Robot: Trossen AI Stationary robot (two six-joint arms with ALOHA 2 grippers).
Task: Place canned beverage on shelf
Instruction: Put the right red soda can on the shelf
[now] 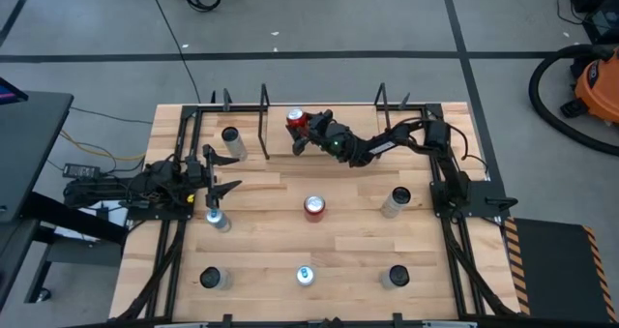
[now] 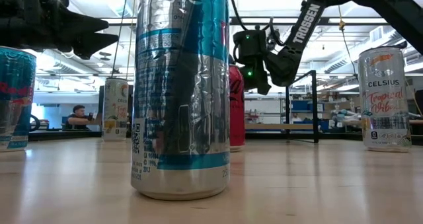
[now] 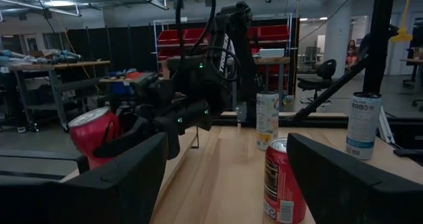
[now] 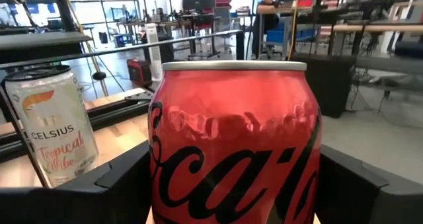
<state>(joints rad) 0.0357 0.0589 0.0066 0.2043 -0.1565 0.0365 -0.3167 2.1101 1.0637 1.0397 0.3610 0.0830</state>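
Red Coca-Cola can [image 4: 234,141], silver rim, black script, sits clamped between the right gripper's [image 1: 306,134] fingers over the shelf [image 1: 280,110].

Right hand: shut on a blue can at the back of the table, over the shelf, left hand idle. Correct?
Not quite: the can is red, not blue. The right wrist view shows it filling the space between that hand's fingers, and the high view shows the right hand at the red can over the shelf. The left hand does wait at the table's left side.
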